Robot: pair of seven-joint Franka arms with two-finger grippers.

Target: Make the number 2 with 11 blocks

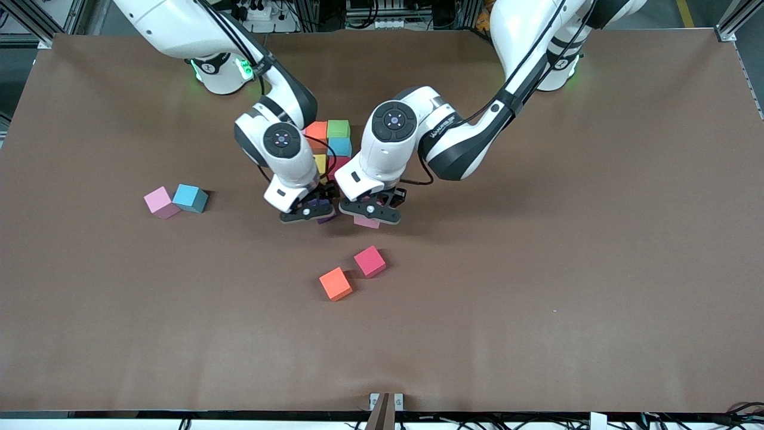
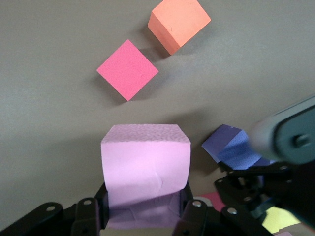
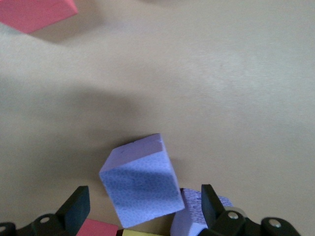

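Blocks partly gathered mid-table between the arm bases: orange and green side by side, light blue just below green, yellow and crimson below those, half hidden by the wrists. Left gripper raised at the cluster's camera-side end, clamped on a pale pink cube. Right gripper just beside it, toward the right arm's end, fingers spread wide around a tilted purple cube; second purple cube touching that one. Loose toward the table's front edge: magenta cube and another orange cube, close together, corners almost meeting. Toward the right arm's end: pink cube and blue cube, touching.
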